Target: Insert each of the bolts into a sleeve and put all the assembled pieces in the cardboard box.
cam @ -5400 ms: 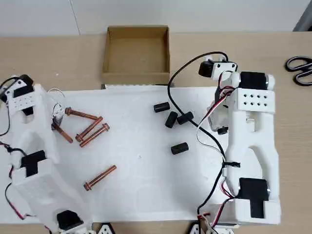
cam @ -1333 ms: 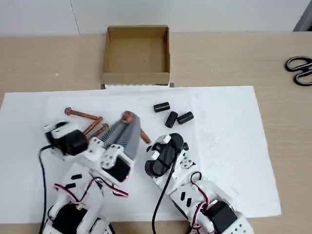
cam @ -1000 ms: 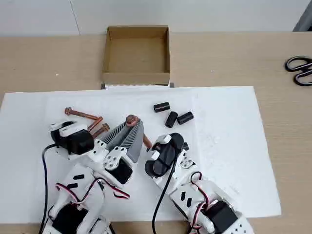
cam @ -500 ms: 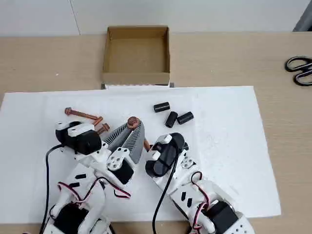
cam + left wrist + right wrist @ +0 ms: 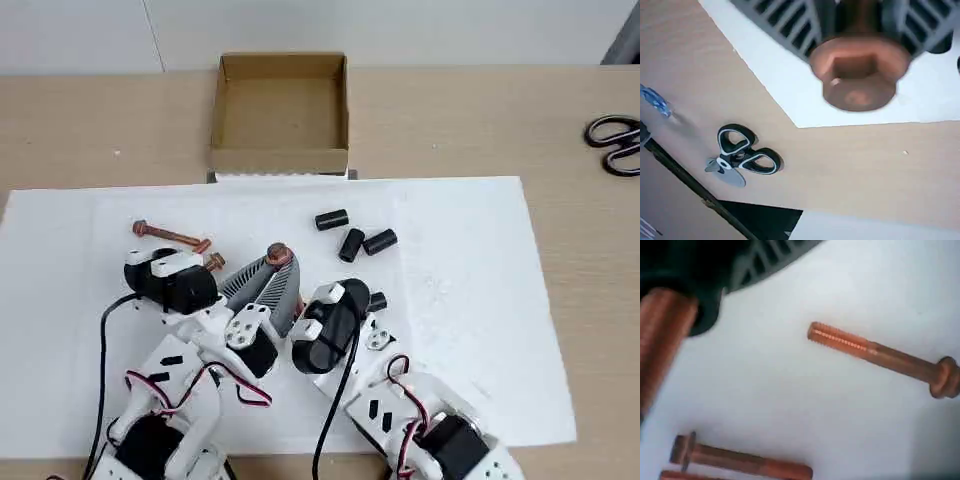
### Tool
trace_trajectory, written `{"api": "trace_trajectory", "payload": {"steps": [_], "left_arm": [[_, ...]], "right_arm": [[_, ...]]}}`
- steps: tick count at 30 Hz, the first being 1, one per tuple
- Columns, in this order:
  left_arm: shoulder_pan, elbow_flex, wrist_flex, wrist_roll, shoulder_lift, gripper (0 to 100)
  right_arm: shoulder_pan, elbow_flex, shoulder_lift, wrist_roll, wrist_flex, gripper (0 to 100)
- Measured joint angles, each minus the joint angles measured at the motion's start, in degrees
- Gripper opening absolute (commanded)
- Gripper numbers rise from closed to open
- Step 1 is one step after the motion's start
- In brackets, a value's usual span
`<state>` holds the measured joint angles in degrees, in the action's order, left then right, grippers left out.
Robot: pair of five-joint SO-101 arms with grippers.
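**Left claw clamped on one bolt, sleeves and box lying apart**

We see the left claw (image 5: 274, 268) closed on a copper bolt (image 5: 278, 254). Its grey ribbed fingers (image 5: 258, 284) pinch the bolt just below the hexagonal head. In the left wrist view that head sits close to the camera, framed by the two ribbed fingers. From above, the head points toward the far side of the counter (image 5: 450, 120).

The right arm (image 5: 330, 325) lies just beside the left claw, near the middle of the white sheet (image 5: 470, 300). We cannot tell whether the right claw (image 5: 312, 302) is open or closed. In the right wrist view a thick copper shank (image 5: 660, 355) passes close to the lens, next to a dark rounded shape we cannot identify. Other bolts lie flat on the sheet past it.

A loose bolt (image 5: 168, 236) lies on the sheet on the left arm's side, and the head of another (image 5: 214, 262) shows at the edge of that arm. Three black sleeves (image 5: 351, 244) sit close together on the sheet between the arms and the box, apart from both claws. A small black piece (image 5: 376, 301) shows at the right arm's edge, and we cannot make out what it is.

The cardboard box (image 5: 280, 160) stands open-topped on the bare counter, just past the sheet's far edge. A pair of scissors (image 5: 612, 132) lies at the counter's right edge, well apart from everything else.
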<state>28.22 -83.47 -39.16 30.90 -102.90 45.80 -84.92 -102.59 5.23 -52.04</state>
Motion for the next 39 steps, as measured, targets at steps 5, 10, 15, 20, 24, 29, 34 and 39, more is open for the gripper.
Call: {"api": "trace_trajectory", "payload": {"steps": [5, 10, 15, 20, 24, 29, 34, 39], "left_arm": [[0.09, 0.09, -1.76, 0.00, -0.09, 1], [0.09, 1.05, -4.84, 0.00, -0.44, 1], [0.09, 2.37, -7.12, 0.00, -0.44, 1], [0.18, 3.78, -10.46, 0.00, -0.44, 1], [2.55, 3.78, -13.01, 0.00, -0.44, 1], [5.01, 4.13, -14.77, -0.44, -0.44, 1], [5.89, 4.04, -17.93, -0.88, -0.44, 1], [6.15, 4.04, -20.48, -3.60, -0.53, 1]], "right_arm": [[0.26, 0.97, 0.09, 0.00, 0.00, 0.3], [0.26, 0.97, 0.18, 0.00, -0.09, 0.3], [0.26, 0.97, 0.18, 0.00, -0.09, 0.3], [0.26, 0.97, 0.18, 0.00, -0.09, 0.3], [0.35, 0.97, 0.18, 0.00, -0.09, 0.3], [0.09, 1.23, 0.09, 0.00, -0.09, 0.3], [0.26, 1.58, 0.09, 0.00, -0.09, 0.3], [0.44, 1.93, 0.18, 0.00, -0.09, 0.3]]}}
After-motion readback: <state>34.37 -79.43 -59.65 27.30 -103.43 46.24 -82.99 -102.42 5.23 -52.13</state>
